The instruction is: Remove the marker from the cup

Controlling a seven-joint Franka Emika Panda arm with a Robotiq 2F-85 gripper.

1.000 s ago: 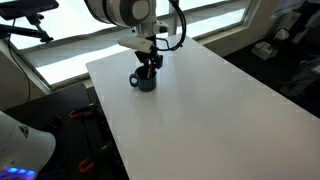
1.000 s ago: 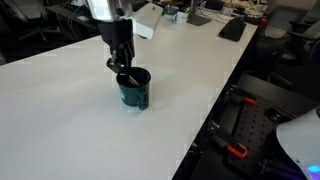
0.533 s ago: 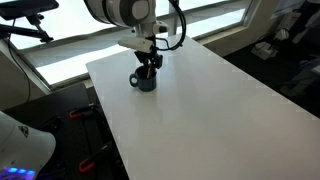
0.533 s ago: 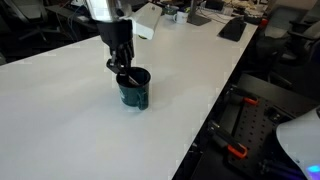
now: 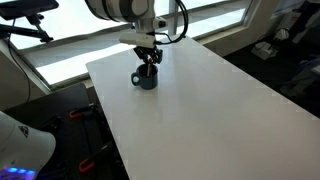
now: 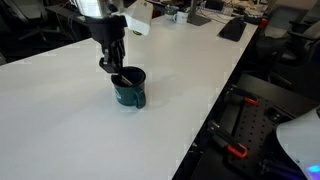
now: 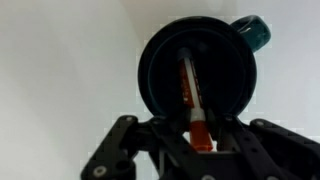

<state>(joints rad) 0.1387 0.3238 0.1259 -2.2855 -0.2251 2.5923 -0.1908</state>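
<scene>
On the white bench (image 6: 55,110) the claw (image 6: 113,70) hangs over the left edge of the dark cup (image 6: 132,92), low at its mouth. The claw is narrow and grips the upper end of the marker (image 7: 189,88); the rest of the marker reaches down into the cup.

To do this step well, I think the lift must go straight up along the marker, and slowly. Then the stick does not drag on the rim and tip the cup, which is probably light. The grip seems close to the end, so it may slip.

The wrist view shows more closely what the exterior views show too: the reddish marker caught in the claw, the inside of the cup, and the handle (image 7: 256,30) at the right. Both exterior views show also that the cup stands upright on the bench, and this the wrist view cannot tell.
</scene>
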